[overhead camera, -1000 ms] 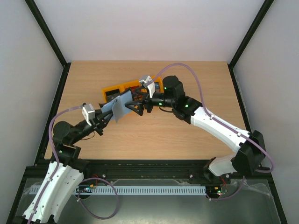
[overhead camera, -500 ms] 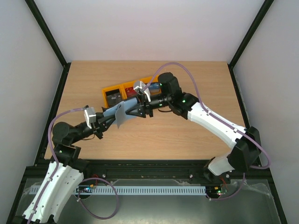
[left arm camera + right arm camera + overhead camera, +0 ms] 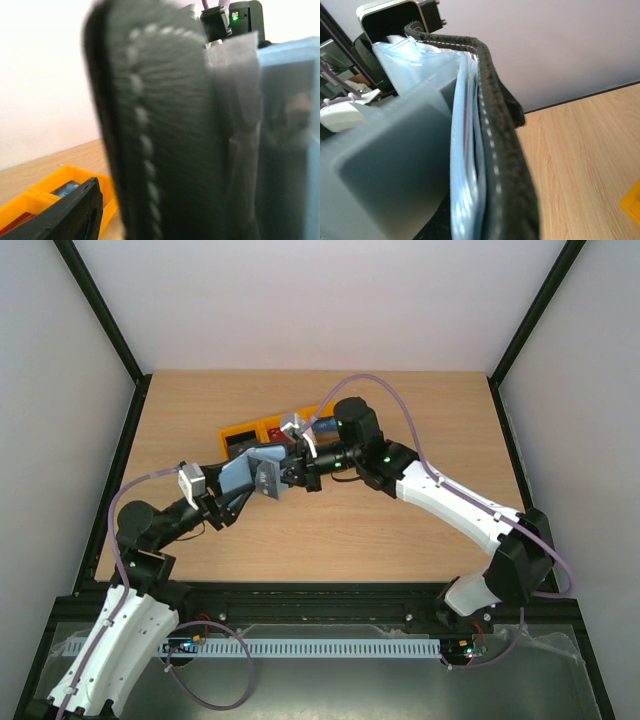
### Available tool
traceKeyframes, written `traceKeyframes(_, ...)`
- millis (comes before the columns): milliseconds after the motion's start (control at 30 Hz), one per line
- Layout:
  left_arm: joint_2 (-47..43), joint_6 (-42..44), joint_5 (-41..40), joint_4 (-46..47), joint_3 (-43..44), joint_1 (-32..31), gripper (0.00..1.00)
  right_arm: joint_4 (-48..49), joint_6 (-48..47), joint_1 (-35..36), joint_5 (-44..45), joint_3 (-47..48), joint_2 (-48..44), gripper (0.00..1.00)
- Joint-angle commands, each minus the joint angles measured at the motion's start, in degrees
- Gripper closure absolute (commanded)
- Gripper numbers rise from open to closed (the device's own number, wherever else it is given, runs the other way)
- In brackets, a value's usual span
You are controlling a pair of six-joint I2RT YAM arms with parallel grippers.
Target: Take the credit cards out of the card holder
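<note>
My right gripper crowds the pockets of the one card holder [image 3: 256, 472], grip unclear; my left gripper is opening at it, credit cards inside hidden

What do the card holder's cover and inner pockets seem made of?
The card holder has a black cover, leather or leather-look, matte and grained, pale stitching along the edge. Its inner pockets look smooth blue-grey, likely thin plastic or coated fabric; blur leaves it open.

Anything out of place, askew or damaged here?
Nothing spilled or damaged. The card holder is open above the table, right gripper crowding its pockets, grip unclear, left gripper opening at it. The yellow bins sit skewed to the table edge.
</note>
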Motion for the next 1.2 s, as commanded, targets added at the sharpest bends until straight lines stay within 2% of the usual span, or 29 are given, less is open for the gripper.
traceKeyframes(0, 0.52, 0.55, -3.78, 2.34, -0.63, -1.07, 0.34, 2.94, -0.25, 2.13, -3.17, 3.60, 1.95, 0.98)
traceKeyframes(133, 0.40, 0.54, -4.23, 2.27, -0.80, -1.23, 0.34, 0.76, -2.22, 2.97, -2.91, 4.87, 2.63, 0.98)
traceKeyframes(233, -0.11, 0.10, -3.17, 2.28, -1.03, -1.12, 0.41, 0.33, -3.27, 2.97, -4.42, 4.39, 2.25, 0.98)
traceKeyframes(500, -0.44, -4.60, 0.66, 3.62, -1.25, -0.97, 0.95, -2.68, -5.17, 2.86, -3.62, 5.08, 1.95, 0.98)
traceKeyframes(533, -0.43, -5.02, 0.77, 3.76, -1.28, -0.98, 0.97, -2.68, -5.07, 2.96, -3.56, 5.09, 2.05, 0.97)
traceKeyframes(667, -0.53, -6.59, -3.19, 1.69, -0.44, -0.37, 0.98, -3.24, -5.07, 2.08, -1.55, 4.48, 1.25, 0.75)
traceKeyframes(800, -0.67, -9.06, -8.04, 0.14, 0.01, 0.84, 0.98, -3.75, -5.62, -0.60, 0.53, 1.58, -1.72, 0.47)
traceKeyframes(1000, -1.04, -8.92, -6.21, 1.11, -0.61, 1.29, 0.98, -13.77, -13.64, -2.12, 3.60, 1.25, -6.46, 0.05)
traceKeyframes(1033, -1.04, -8.76, -6.10, 1.18, -0.63, 1.31, 0.98, -14.82, -14.63, -2.12, 3.57, 1.27, -6.84, 0.01)
traceKeyframes(1100, -1.02, -8.54, -5.53, 1.56, -0.63, 1.29, 0.98, -14.74, -14.50, -2.12, 3.72, 1.50, -7.03, 0.01)
traceKeyframes(1167, -0.98, -8.18, -4.32, 2.39, -0.72, 1.36, 0.98, -9.35, -9.51, -2.08, 5.25, 0.86, -6.46, 0.01)
